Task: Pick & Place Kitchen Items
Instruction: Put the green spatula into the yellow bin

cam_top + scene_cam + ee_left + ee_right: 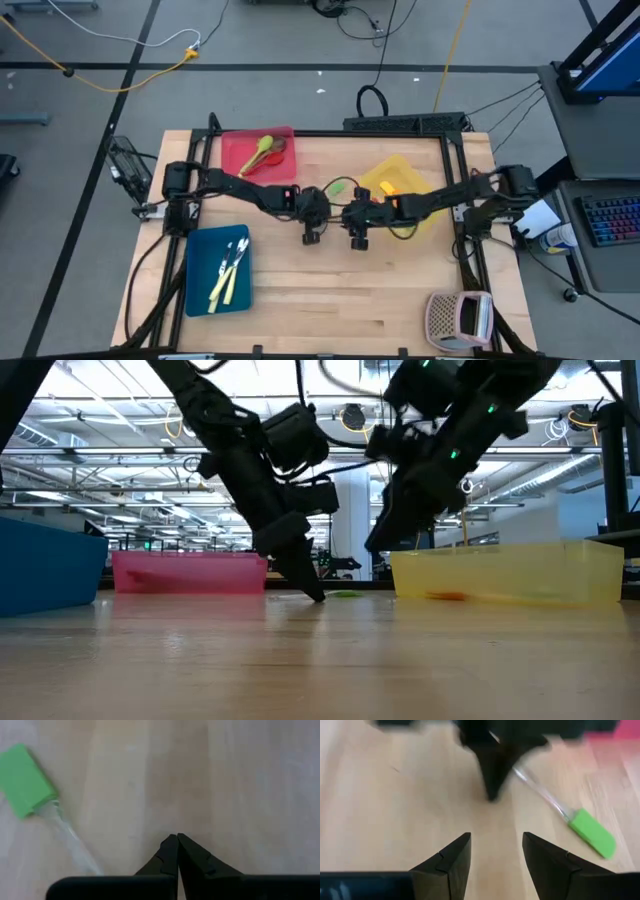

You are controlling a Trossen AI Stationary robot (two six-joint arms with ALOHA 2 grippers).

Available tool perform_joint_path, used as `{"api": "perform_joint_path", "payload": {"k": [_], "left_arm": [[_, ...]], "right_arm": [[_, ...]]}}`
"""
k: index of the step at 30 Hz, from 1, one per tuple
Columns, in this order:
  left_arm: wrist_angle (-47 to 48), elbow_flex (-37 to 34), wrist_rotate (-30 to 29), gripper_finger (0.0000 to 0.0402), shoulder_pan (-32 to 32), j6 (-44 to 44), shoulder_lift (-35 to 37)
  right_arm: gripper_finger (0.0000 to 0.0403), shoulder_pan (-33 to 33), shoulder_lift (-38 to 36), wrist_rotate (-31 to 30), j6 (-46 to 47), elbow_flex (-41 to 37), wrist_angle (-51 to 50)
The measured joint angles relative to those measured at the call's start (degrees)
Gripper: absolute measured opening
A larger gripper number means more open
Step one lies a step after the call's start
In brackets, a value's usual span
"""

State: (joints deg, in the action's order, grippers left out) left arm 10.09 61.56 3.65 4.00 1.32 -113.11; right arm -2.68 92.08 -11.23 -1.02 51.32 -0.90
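Observation:
A spatula with a green head [25,780] and a clear handle [70,837] lies flat on the wood between the red tray and the yellow tray; it also shows in the high view [338,186] and the right wrist view [592,832]. My left gripper [177,837] is shut and empty. It points down with its tip low over the table [315,595], just beside the handle's free end. My right gripper [495,847] is open and empty, raised above the table [385,540] and facing the left gripper and the spatula.
The red tray [232,160] at the far left holds green and red spoons. The yellow tray [405,168] at the far right holds an orange item. The blue tray [200,285] at the near left holds cream-handled knives. A pinkish-grey perforated box [460,318] stands at the near right corner.

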Motion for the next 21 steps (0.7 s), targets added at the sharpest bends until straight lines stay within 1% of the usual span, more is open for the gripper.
{"api": "perform_joint_path", "payload": {"k": [4, 8, 10, 13, 14, 17, 21], "left_arm": [[1.5, -0.1, -4.4, 0.0004, -3.2, -2.2, 1.7], [4.5, -0.5, -8.0, 0.001, -6.6, -2.2, 5.7], [6.1, -0.7, -9.6, 0.0006, -7.8, -2.2, 8.4], [8.8, -0.4, -11.0, 0.0003, -8.5, -4.3, 12.7], [10.1, -0.4, -11.6, 0.0005, -8.6, -5.1, 13.7], [15.4, -0.5, -14.1, 0.0012, -9.7, -6.7, 16.5], [23.6, -0.4, -22.1, 0.0005, -11.1, -12.4, 20.4]], "right_arm": [[0.0171, 3.6, 3.6, -0.3, -2.1, 3.7, -3.7], [0.0174, 8.5, 5.6, 2.0, -4.7, 9.7, -10.2], [0.018, 10.9, 6.9, 4.7, -6.0, 12.3, -10.8], [0.0195, 13.7, 7.9, 11.8, -8.0, 14.5, -9.8], [0.0203, 14.3, 8.5, 13.0, -9.0, 15.1, -8.7], [0.0227, 15.1, 9.3, 12.0, -12.6, 15.1, -9.0], [0.0255, 15.8, 9.5, 9.6, -17.4, 13.9, -8.5]]}}
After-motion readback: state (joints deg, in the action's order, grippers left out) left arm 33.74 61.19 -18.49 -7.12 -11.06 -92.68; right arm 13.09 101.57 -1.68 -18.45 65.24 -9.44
